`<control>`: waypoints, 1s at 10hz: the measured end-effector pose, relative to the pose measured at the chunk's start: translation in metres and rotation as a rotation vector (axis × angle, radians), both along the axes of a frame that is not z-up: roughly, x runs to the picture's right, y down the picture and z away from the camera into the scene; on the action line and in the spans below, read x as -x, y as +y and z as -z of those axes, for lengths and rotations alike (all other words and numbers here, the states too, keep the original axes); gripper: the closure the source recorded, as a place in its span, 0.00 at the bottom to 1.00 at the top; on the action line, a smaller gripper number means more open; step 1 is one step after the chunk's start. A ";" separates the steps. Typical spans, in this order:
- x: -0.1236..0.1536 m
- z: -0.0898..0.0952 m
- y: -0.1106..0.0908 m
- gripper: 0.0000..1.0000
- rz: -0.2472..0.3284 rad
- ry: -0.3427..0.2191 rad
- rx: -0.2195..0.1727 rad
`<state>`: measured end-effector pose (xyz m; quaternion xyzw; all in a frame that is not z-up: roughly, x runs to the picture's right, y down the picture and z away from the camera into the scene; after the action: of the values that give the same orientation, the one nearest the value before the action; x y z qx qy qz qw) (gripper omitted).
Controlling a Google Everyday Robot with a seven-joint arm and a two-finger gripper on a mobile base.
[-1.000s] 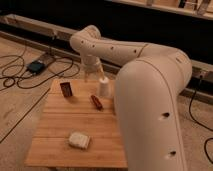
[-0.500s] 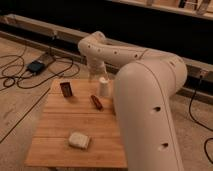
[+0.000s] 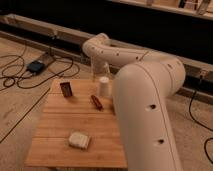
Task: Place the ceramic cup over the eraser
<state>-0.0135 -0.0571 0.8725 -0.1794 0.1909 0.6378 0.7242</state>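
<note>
Where the table's far edge crosses the middle of the frame, the cup point(image 3: 104, 86) stands on the wood, white and tapered, a little above centre. The gripper point(image 3: 99, 71) hangs right over it, at the cup's upper left, so close that the two seem to meet at the cup's top. The gripper is part open and does not grip the cup.

The eraser point(image 3: 66, 89) is left of the cup, well apart from both cup and gripper, near the table's upper-left corner. It is dark with a paler rim and looks to stand on edge. Just below the cup, a slim reddish stick point(image 3: 96, 102) lies slanted on the table point(image 3: 55, 125). A pale block point(image 3: 79, 140) sits toward the bottom of the frame, left of centre.

The white arm point(image 3: 145, 100) fills the right side, bending over from the upper middle down to the gripper. A small dark box point(image 3: 37, 66) lies on the floor at upper left.
</note>
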 end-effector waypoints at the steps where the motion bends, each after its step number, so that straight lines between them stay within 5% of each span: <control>1: -0.003 -0.005 -0.001 0.35 -0.012 0.001 0.002; 10: -0.006 -0.043 0.018 0.35 -0.019 -0.006 0.076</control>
<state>-0.0080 -0.0393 0.9153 -0.2106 0.2113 0.6366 0.7112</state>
